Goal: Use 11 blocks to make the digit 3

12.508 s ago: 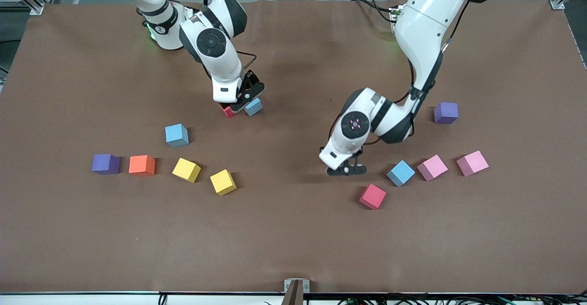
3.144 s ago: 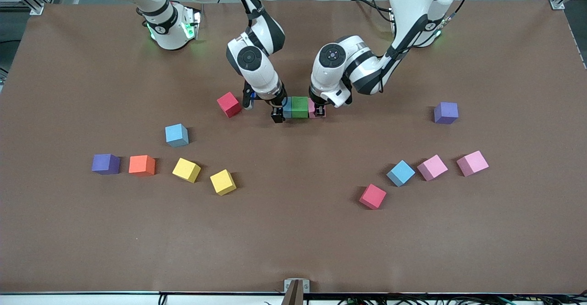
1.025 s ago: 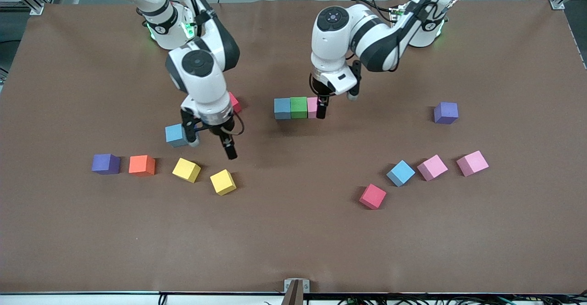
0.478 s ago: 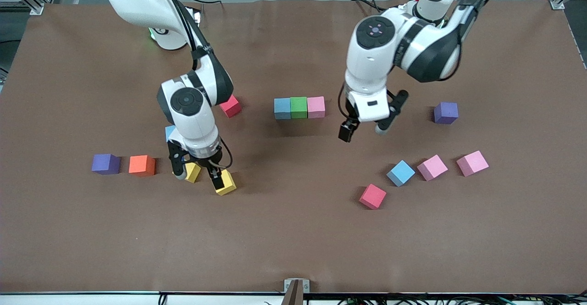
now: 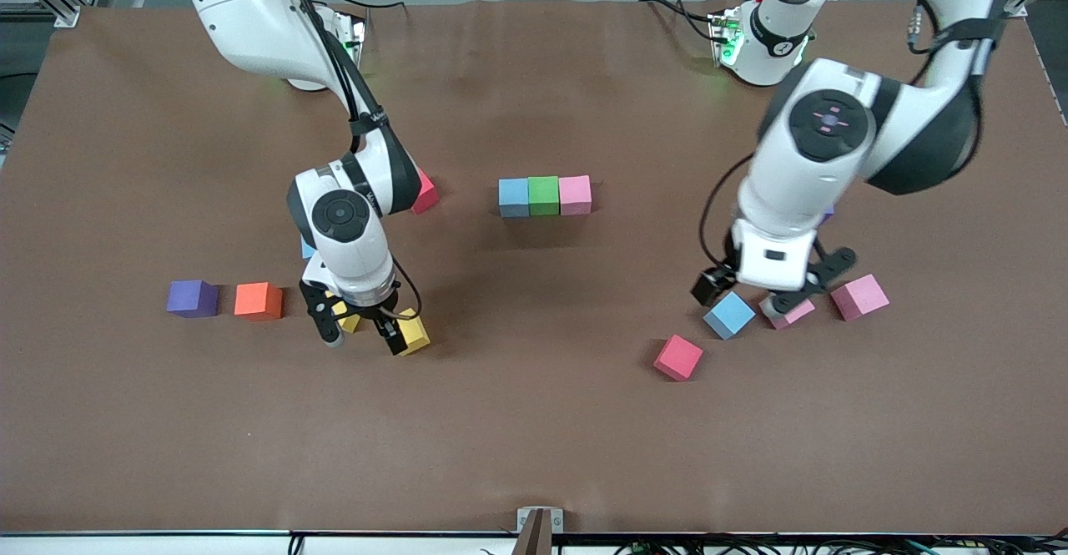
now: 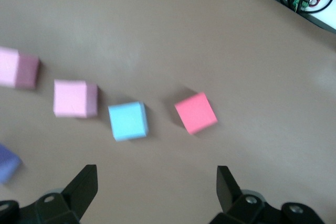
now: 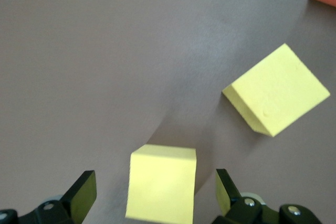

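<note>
Purple cube [image 5: 191, 298] and orange cube [image 5: 258, 300] sit toward the right arm's end of the table, beside two yellow cubes; the right gripper [image 5: 360, 336], fingers apart, straddles the yellow cube [image 5: 410, 331] that is nearer the front camera, while the other yellow cube [image 7: 277, 89] lies skewed beside it. Mid-table, a blue-green-pink row [image 5: 544, 196] of touching cubes runs lengthwise along the table. Over the light blue cube [image 5: 728, 315] and a pink cube [image 5: 792, 313], the left gripper [image 5: 741, 298] hangs with fingers apart, a red cube [image 5: 677, 357] nearer the camera; no readable writing shows.
</note>
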`<action>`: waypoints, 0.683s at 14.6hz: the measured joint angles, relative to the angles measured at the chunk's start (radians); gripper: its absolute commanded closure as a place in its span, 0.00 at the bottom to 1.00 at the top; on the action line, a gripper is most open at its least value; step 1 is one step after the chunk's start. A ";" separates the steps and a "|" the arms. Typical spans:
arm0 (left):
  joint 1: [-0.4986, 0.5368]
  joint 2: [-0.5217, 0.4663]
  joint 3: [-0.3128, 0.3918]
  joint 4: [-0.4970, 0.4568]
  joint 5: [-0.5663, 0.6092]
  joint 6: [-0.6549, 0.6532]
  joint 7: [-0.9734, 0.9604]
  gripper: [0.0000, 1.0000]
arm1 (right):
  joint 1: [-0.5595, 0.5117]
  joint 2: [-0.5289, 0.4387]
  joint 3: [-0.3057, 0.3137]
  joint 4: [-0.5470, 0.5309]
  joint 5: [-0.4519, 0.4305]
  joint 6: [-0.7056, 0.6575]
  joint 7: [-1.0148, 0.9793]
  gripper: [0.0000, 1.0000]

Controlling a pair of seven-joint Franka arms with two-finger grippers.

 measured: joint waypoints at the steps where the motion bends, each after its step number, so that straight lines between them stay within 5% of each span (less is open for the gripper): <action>1: 0.030 0.000 0.000 0.008 0.000 -0.002 0.073 0.00 | -0.005 0.003 0.000 0.000 0.000 0.000 -0.003 0.00; 10: 0.193 -0.016 -0.004 0.161 0.000 -0.228 0.588 0.00 | -0.007 0.047 0.007 0.064 0.114 -0.070 -0.044 0.00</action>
